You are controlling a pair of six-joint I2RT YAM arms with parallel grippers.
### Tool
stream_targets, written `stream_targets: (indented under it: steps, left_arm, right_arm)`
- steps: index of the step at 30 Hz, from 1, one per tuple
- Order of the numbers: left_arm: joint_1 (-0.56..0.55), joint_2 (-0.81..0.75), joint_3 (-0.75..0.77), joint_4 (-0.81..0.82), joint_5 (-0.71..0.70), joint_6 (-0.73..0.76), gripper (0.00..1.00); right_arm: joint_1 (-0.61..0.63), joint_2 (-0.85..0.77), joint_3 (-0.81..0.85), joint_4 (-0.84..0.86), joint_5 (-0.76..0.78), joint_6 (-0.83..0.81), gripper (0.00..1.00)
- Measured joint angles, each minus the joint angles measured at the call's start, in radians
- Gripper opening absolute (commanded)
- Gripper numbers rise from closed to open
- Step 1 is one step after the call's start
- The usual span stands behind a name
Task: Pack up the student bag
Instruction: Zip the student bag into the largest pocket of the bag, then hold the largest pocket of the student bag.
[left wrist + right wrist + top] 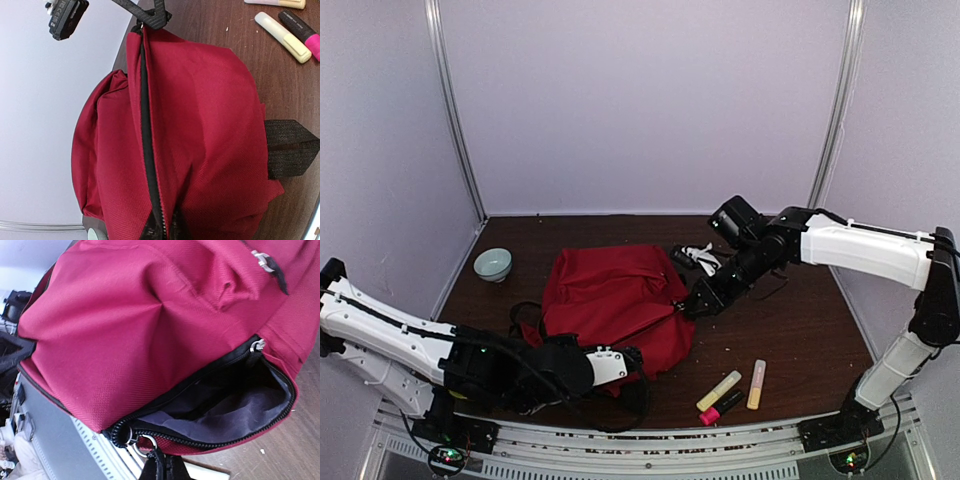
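The student bag (610,295), red fabric, lies in the middle of the table. My left gripper (638,362) is shut on its near edge. In the left wrist view the fingertips (150,231) pinch the red cloth on either side of a closed black zip (146,125). My right gripper (688,308) holds the bag's right end. In the right wrist view it (164,471) is shut on the black tab of a zip pull (142,442). Beside that pull a zip pocket (225,407) gapes open and shows grey lining.
A yellow highlighter (718,390), a pale orange one (756,384) and a pink one (720,408) lie near the front right. A pale green bowl (492,264) stands at the back left. Nothing lies behind the bag. A black strap (290,147) sticks out sideways.
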Motion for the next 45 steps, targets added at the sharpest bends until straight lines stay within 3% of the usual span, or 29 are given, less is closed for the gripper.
stream_targets:
  steps: [2,3,4,5,7,18,26,31,34,39,41,45]
  left_arm:
    - [-0.006,-0.019,-0.009,-0.011,0.002,0.004,0.00]
    - [-0.012,-0.026,-0.013,-0.026,0.001,0.011,0.08]
    - [-0.019,-0.029,-0.019,-0.042,0.000,0.021,0.30]
    - [-0.026,-0.029,-0.023,-0.053,-0.002,0.035,0.42]
    - [-0.036,-0.019,-0.025,-0.057,-0.005,0.064,0.51]
    - [-0.043,0.274,0.101,0.267,0.078,0.277,0.50]
    - [-0.042,0.300,0.123,0.350,0.175,0.332,0.59]
    - [-0.041,0.297,0.140,0.356,0.241,0.329,0.48]
    - [-0.035,0.313,0.134,0.378,0.215,0.329,0.47]
    - [0.014,0.313,0.093,0.390,0.199,0.330,0.45]
    - [0.027,0.315,0.097,0.381,0.197,0.329,0.36]
    - [0.029,0.358,0.131,0.342,0.182,0.322,0.01]
  right_arm:
    - [0.018,0.000,-0.002,0.000,-0.025,0.000,0.00]
    - [0.033,0.000,-0.003,-0.002,-0.035,0.004,0.00]
    - [0.053,0.000,-0.005,-0.002,-0.043,0.012,0.00]
    - [0.080,0.000,-0.009,-0.003,-0.049,0.021,0.00]
    - [0.122,0.001,-0.011,-0.017,-0.054,0.035,0.00]
    - [0.173,-0.026,-0.219,0.023,-0.070,0.158,0.00]
    - [0.173,-0.053,-0.240,0.079,-0.034,0.188,0.04]
    - [0.166,-0.067,-0.286,0.130,-0.022,0.206,0.11]
    - [0.159,-0.068,-0.317,0.151,-0.014,0.213,0.17]
    - [0.157,-0.068,-0.338,0.199,-0.005,0.229,0.19]
    - [0.157,-0.069,-0.349,0.224,-0.005,0.233,0.19]
    - [0.156,-0.069,-0.364,0.247,0.001,0.235,0.09]
